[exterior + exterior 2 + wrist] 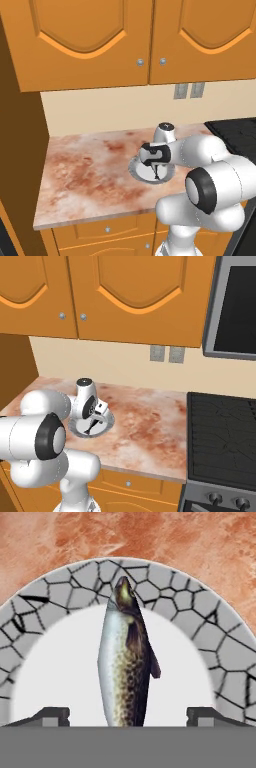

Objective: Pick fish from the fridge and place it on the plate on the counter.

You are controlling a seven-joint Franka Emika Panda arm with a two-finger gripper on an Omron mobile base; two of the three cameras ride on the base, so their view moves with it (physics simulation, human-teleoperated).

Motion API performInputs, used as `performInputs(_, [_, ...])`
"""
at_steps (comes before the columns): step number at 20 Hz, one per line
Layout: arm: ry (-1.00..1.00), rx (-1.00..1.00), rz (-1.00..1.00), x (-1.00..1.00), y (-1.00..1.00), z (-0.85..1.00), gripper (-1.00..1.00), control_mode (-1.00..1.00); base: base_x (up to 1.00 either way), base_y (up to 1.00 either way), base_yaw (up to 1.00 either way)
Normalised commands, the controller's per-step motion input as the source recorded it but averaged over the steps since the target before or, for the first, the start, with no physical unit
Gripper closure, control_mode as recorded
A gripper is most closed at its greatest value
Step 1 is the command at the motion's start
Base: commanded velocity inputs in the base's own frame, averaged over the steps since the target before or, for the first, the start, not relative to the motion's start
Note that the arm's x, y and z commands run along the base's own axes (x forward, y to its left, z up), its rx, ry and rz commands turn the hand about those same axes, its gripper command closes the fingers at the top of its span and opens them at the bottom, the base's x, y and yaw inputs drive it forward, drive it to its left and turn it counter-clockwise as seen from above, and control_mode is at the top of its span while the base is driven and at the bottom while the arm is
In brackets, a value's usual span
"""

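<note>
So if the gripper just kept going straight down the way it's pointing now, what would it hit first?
Most likely the fish, which lies lengthwise between the open gripper's fingertips on the plate. The plate's pale centre sits right beneath it on the counter. How close the gap is I can't tell.

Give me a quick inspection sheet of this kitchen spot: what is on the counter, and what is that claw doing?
Surface: counter of reddish-brown and cream stone, flat.
Job's things: fish lying on the plate, which sits on the counter near its front edge.
Clutter: nothing seen.
Claw: claw open just above the plate, its tips well apart on either side of the fish, not gripping it.
Cables: nothing seen.
Surroundings: orange cabinets above, drawers below, wall sockets, black stovetop to the right.
</note>
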Motion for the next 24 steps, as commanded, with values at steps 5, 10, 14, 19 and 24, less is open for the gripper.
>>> performInputs(5, [0.00, 0.00, 0.01, -0.18, 0.00, 0.12, -1.00, -1.00, 0.00, 0.00, 0.00])
performInputs(10, [0.00, 0.00, 0.04, -0.41, -0.01, 0.45, -1.00, -1.00, 0.00, 0.00, 0.00])
performInputs(14, [-0.01, 0.00, 0.07, -0.44, 0.00, 0.51, -1.00, -1.00, 0.00, 0.00, 0.00])
performInputs(19, [-0.03, 0.00, 0.08, -0.64, 0.00, 0.57, -1.00, -1.00, 0.00, 0.00, 0.00])
performInputs(24, [-0.01, 0.00, 0.06, -0.61, 0.00, 0.69, -1.00, -1.00, 0.00, 0.00, 0.00])
